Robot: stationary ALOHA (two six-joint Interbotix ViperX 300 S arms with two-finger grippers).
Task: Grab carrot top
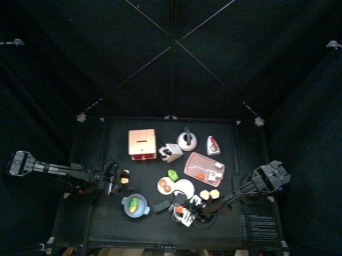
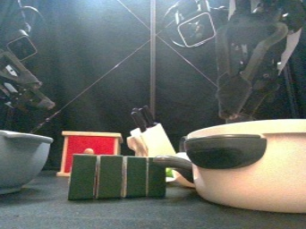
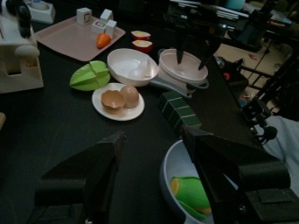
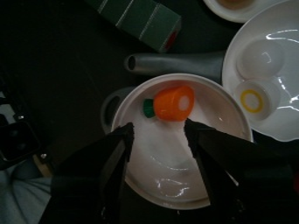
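The carrot top (image 4: 176, 102) is an orange stub with a small green end. It lies inside a white pot (image 4: 158, 188) with a grey handle. My right gripper (image 4: 160, 138) hangs just above the pot, jaws open and empty, with the carrot top just ahead of the fingertips. In the top view the right gripper (image 1: 210, 206) is over the table's front middle. The pot (image 2: 257, 179) fills the right of the front view; the carrot top is hidden there. My left gripper (image 3: 152, 144) is open and empty behind a blue-grey bowl (image 3: 193, 188) holding something green.
A green block set (image 2: 117, 176), a red box (image 2: 89, 143) and a white knife block (image 2: 149, 139) stand left of the pot. A pink tray (image 3: 70, 39) with an orange piece (image 3: 104, 40), white bowls (image 3: 131, 66) and a plate (image 3: 117, 101) lie beyond the left gripper.
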